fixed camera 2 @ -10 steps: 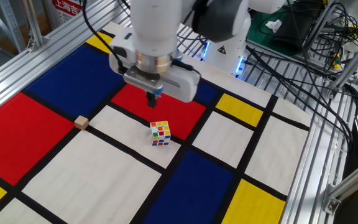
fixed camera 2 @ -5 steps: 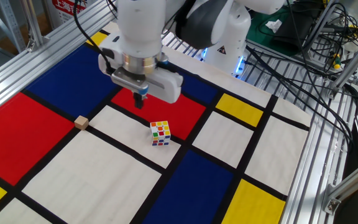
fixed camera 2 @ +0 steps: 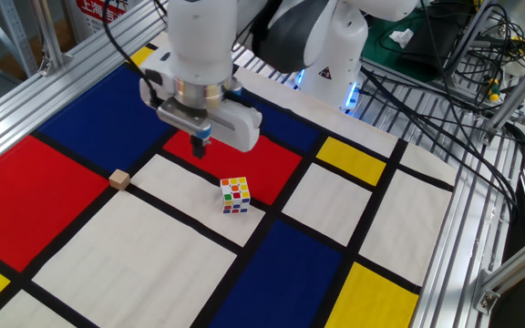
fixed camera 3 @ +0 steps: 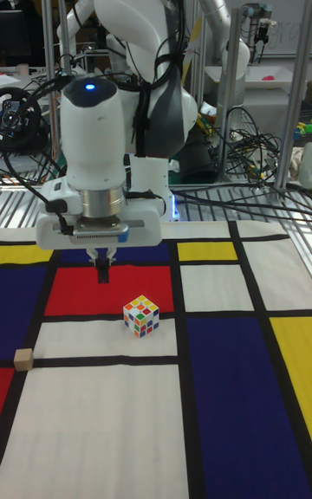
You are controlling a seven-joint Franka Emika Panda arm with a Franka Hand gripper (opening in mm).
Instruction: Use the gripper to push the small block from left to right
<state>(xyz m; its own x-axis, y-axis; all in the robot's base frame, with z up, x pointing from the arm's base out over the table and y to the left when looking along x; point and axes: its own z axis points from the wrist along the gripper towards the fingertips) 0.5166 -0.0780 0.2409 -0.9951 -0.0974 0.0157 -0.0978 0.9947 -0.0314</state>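
table: aluminium frame rails (fixed camera 2: 25, 96) | mat (fixed camera 2: 135, 246): red, blue, yellow, white panels | black cables (fixed camera 2: 454, 82) behind

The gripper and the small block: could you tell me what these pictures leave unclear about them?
- Gripper: fingers look shut; too small in the fixed view, dark in the tall view to confirm.
- Its height above the mat: neither view settles it.
- Small block: far faces hidden; tiny near the tall view's left edge.

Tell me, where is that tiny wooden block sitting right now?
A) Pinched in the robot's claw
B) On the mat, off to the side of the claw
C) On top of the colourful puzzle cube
B: the small block rests on the mat, apart from the gripper and the puzzle cube.
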